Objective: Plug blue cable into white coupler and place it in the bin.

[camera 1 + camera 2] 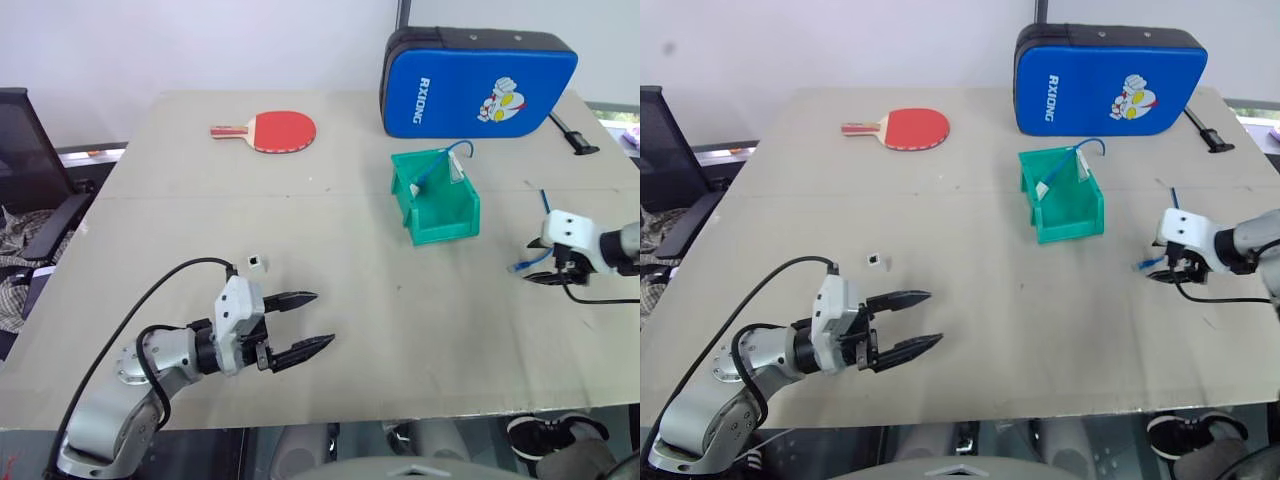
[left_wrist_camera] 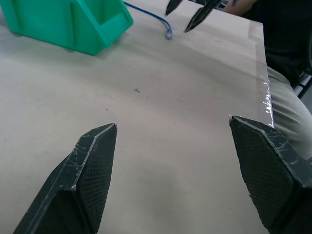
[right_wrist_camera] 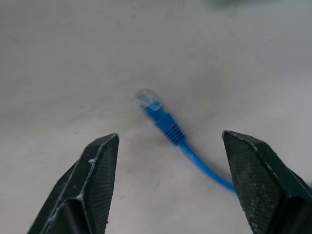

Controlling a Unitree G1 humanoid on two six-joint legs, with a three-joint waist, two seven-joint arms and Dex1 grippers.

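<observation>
Right tool (image 1: 1167,272) hovers open over the blue cable (image 1: 1147,264).

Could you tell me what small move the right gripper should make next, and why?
Probably lower the right gripper and close on the blue cable just behind its clear plug. Its jaws stand open on either side of that cable end, which lies loose on the table, apart from the white coupler.

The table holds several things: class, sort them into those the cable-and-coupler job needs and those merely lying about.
Needed for the job:
- blue cable, lying on the table between the open fingers of the right gripper
- white coupler, near the left gripper
- green bin, already holding another blue cable

Just lying about:
- red table-tennis bat
- blue padded case
</observation>
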